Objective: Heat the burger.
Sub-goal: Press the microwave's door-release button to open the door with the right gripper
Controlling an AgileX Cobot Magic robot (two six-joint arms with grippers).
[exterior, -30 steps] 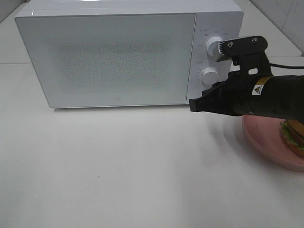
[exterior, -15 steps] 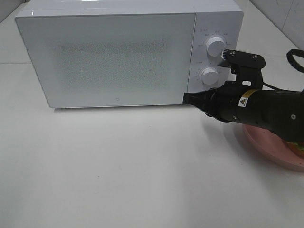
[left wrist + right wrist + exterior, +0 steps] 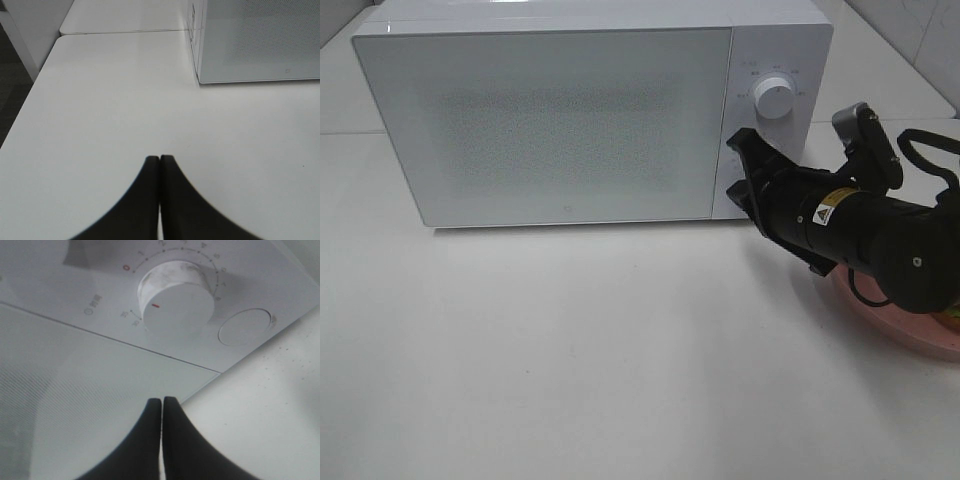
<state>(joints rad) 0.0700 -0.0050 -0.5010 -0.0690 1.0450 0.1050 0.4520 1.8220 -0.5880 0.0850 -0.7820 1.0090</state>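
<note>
The right gripper [image 3: 738,166] is hovering just in front of the control panel of a white microwave [image 3: 570,120], which is sitting at the far side of the white table [image 3: 570,360] with its door closed. The gripper's black body is covering the lower part of the panel in the high view, while the upper dial [image 3: 775,97] is showing clear above it. In the right wrist view the two fingers are pressing together with no gap and nothing between them, their tips pointing at the seam where the door meets the panel, near the lower dial [image 3: 177,295] and a round button [image 3: 245,327] beside it; whether they are touching the microwave cannot be told. The burger [image 3: 951,319] is lying on a pink plate [image 3: 895,322] at the right edge of the table, almost wholly hidden behind the right arm, with only a thin sliver peeping out. The left gripper [image 3: 160,159] is hanging over bare table to the left of the microwave, its fingers likewise closed tight on nothing.
</note>
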